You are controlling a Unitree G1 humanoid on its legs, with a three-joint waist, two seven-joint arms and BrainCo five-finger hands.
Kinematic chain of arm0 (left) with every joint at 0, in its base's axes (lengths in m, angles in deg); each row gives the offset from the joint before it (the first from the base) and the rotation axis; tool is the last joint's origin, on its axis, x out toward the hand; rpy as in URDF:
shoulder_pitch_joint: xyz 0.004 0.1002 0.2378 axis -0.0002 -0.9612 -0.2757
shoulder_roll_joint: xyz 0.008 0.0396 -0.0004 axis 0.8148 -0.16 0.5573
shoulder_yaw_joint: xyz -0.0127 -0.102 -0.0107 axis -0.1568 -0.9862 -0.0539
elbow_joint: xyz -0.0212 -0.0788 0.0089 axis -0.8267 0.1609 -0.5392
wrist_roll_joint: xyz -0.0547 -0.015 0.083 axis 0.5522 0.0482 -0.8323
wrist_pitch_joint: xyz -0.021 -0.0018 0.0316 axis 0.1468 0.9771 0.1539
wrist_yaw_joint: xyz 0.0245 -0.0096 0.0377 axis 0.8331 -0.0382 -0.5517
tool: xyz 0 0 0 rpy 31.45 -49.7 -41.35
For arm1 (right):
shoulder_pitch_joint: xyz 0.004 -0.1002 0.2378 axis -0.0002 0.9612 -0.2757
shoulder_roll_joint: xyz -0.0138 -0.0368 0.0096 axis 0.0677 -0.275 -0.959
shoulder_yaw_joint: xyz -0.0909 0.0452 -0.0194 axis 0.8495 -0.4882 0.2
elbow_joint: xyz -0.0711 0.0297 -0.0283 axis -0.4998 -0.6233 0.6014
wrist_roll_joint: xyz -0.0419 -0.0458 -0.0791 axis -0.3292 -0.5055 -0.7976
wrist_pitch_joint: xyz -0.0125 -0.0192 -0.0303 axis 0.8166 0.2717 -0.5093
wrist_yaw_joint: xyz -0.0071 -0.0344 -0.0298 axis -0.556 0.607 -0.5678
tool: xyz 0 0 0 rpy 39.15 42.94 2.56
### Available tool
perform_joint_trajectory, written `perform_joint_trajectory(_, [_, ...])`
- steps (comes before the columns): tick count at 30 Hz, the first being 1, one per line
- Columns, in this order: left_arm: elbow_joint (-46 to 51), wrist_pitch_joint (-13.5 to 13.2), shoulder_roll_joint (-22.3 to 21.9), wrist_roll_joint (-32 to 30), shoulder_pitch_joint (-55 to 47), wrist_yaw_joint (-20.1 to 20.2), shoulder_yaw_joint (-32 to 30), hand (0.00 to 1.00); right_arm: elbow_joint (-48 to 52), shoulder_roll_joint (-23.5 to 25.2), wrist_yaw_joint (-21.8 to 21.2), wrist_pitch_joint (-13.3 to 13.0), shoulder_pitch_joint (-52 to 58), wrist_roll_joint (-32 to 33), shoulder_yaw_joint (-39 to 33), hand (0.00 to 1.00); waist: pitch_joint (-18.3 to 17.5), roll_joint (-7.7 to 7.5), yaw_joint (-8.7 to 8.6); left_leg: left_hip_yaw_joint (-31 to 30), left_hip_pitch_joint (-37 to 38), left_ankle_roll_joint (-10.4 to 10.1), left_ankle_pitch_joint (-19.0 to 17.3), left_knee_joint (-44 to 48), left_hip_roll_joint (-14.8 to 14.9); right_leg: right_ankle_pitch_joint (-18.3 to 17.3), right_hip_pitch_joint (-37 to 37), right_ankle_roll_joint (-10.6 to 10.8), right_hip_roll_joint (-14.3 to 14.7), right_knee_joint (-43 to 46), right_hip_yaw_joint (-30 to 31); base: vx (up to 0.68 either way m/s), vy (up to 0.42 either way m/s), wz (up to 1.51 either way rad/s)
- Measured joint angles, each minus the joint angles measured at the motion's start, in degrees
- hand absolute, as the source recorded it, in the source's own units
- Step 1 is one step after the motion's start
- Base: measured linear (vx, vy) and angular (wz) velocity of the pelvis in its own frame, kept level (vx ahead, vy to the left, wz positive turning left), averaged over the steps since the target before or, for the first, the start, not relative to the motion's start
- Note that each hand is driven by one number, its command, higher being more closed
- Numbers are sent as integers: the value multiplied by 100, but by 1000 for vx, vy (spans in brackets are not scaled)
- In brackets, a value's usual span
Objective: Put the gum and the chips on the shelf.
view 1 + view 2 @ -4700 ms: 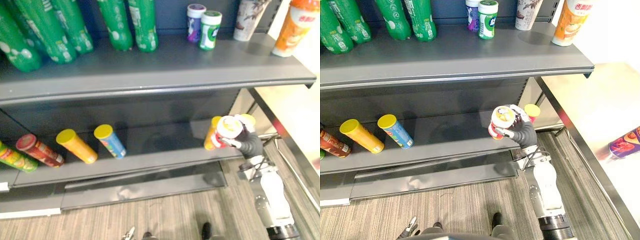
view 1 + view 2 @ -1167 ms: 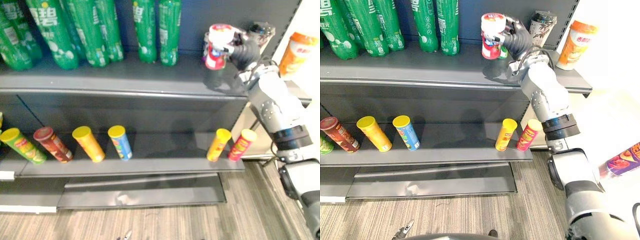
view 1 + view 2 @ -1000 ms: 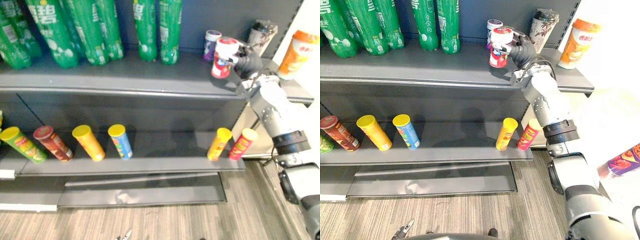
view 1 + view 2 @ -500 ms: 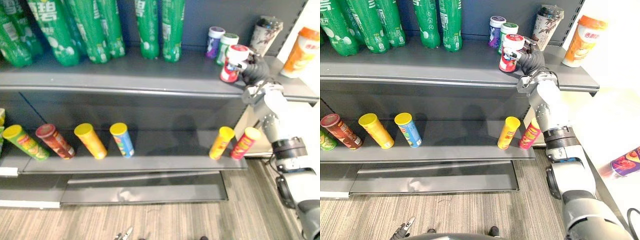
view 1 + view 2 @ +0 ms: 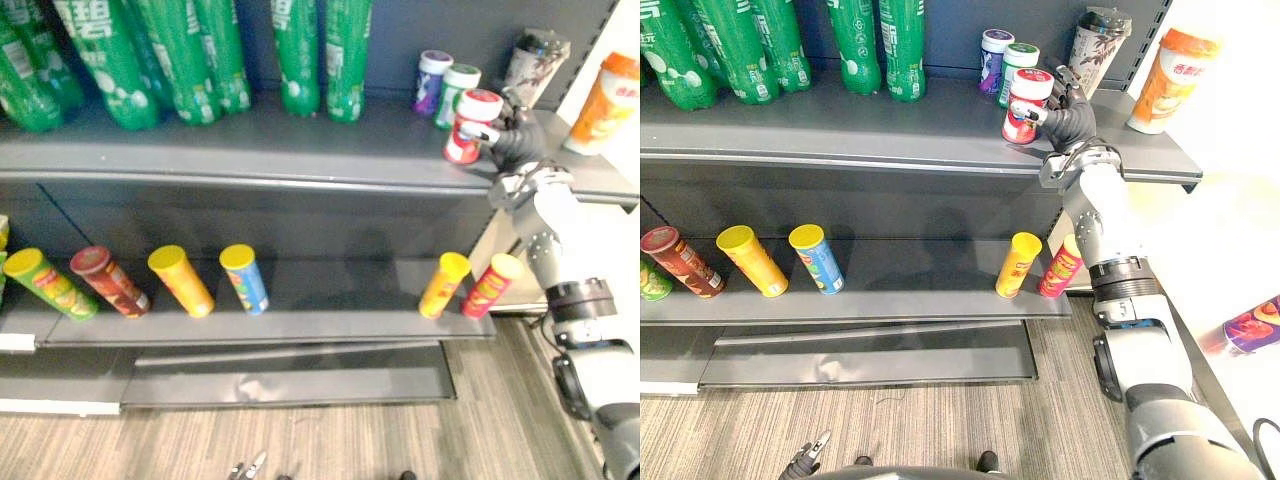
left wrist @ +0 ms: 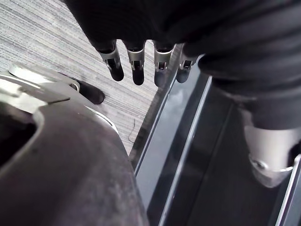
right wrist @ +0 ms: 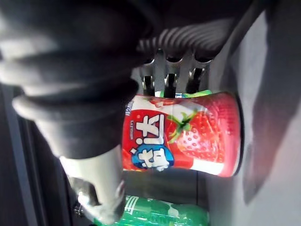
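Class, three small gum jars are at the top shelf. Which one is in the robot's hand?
The red gum jar with the white lid: the right hand is curled round it. The purple jar and the green jar stand free behind it.

The green bottles (image 5: 200, 50) run off the top edge, so their caps are unseen. The right edge cuts the orange cup (image 5: 608, 95). The right robot hand (image 5: 1070, 120) covers the right side of the red gum tub (image 5: 1016, 126), and its thumb tip shows in front of it.
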Motion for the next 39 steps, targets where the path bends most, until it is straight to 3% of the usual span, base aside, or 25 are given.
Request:
perform_joint_trajectory(14, [0,-1,24,-4,6,-2,12,0,43,-9,171,-139,-1,1,6,0,4,-10,1,1,-3,1,1,0,27,3,-14,-3,15,0,1,0,0,0])
perform_joint_trajectory(22, [-5,-7,1,-9,-13,5,-110,0,999,-305,491,-169,-302,133,-56,0,5,-10,-30,13,8,-6,10,11,55,7,-41,-7,55,0,21,0,0,0])
perform_joint_trajectory(28, [-70,-52,-6,-13,-17,62,-154,0,1918,-717,503,-587,-651,353,-110,0,5,-11,-47,136,81,-14,2,6,78,8,-48,-8,86,-1,140,-4,0,-9])
perform_joint_trajectory(35, [-124,-130,7,-11,-99,96,-152,0,2588,-791,531,-856,-564,436,-291,0,1,-14,-247,329,100,-20,-4,-4,83,13,-166,-2,113,-1,334,-12,1,-15])
perform_joint_trajectory(37, [-135,-164,13,-8,-116,128,-152,0,2832,-889,581,-905,-347,433,-488,0,-7,-27,-292,352,101,-25,-10,-5,86,14,-181,-4,122,0,361,8,3,-7])
perform_joint_trajectory(39, [-187,-219,16,-2,-116,172,-155,0,3087,-914,811,-1119,96,368,-1010,0,-26,-56,-297,459,100,-35,-20,-7,86,39,-246,-16,135,0,456,8,7,-19])
